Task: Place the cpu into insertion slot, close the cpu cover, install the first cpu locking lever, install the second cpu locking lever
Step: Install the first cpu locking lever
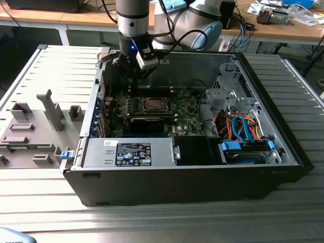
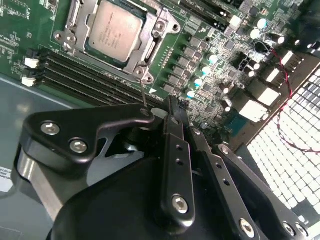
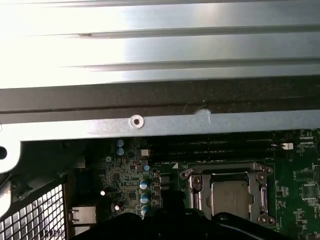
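Exterior view — I see an open black computer case (image 1: 202,177) lying on a ribbed metal counter (image 1: 55,71). The arm comes down from the top, and my tool (image 1: 130,76) hangs inside the case over the green motherboard (image 1: 187,114), just toward the exterior view's left of the insertion slot (image 1: 152,104). A grey top sits in that slot; from here I cannot make out more. A labelled power supply (image 1: 134,153) lies along the near wall, blue and orange cables (image 1: 243,126) on the exterior view's right, and a grey fixture tray (image 1: 35,126) rests on the counter on the exterior view's left.

Second wrist view — the cpu (image 2: 114,31) lies flat in the insertion slot (image 2: 131,64), silver-grey top up, with the cpu cover (image 2: 150,42) framing it. A thin locking lever (image 2: 143,95) stands up from the slot's corner toward the tool (image 2: 161,114). The black fingers (image 2: 172,117) look drawn together near the lever's tip; I cannot tell whether they pinch it or are merely clenched on nothing. Black memory slots (image 2: 85,77) run beside the socket.

First wrist view — the cpu (image 3: 230,194) again sits inside the cpu cover (image 3: 197,192), with capacitors (image 3: 144,185) beside it and the case wall (image 3: 160,125) beyond.
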Robot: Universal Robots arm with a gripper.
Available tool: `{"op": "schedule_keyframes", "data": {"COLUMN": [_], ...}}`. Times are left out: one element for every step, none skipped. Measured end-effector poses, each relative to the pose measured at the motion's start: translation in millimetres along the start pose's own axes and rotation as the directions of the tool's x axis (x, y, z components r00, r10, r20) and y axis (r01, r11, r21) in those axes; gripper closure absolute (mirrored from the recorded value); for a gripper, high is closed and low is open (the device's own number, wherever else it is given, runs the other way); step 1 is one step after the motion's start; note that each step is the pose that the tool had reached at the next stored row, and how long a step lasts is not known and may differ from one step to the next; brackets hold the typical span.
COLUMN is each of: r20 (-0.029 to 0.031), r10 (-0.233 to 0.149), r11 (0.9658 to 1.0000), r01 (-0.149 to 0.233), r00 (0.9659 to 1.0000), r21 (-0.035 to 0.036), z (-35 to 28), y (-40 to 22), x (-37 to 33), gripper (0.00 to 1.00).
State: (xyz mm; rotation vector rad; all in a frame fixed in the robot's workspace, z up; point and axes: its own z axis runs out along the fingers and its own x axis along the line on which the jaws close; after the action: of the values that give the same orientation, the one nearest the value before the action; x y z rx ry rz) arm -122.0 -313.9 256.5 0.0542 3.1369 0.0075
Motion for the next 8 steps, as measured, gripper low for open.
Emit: {"op": "schedule_keyframes", "data": {"r20": [-0.0003,-0.0006,-0.0006,-0.0006,-0.0006,-0.0007,-0.0009,-0.0008], "r10": [-0.007,-0.018,-0.023,-0.03,-0.042,-0.052,-0.063,-0.067], "r11": [1.0,0.9997,0.9996,0.9994,0.999,0.9985,0.9978,0.9976], "r01": [0.007,0.018,0.023,0.03,0.042,0.052,0.063,0.067], "r00": [1.0,0.9998,0.9997,0.9995,0.9991,0.9986,0.998,0.9978], "r21": [-0.0061,-0.015,-0.0165,-0.0174,-0.0178,-0.018,-0.0185,-0.0193], "z": [0.0,0.0,0.0,0.0,0.0,0.0,0.0,0.0], "y": [0.0,-0.1,-0.1,-0.1,-0.1,0.0,-0.1,0.0], "x": [0.5,1.7,2.2,2.4,2.4,2.5,2.6,2.6], "gripper": [0.89,0.89,0.89,0.89,0.89,0.89,0.89,0.89]}}
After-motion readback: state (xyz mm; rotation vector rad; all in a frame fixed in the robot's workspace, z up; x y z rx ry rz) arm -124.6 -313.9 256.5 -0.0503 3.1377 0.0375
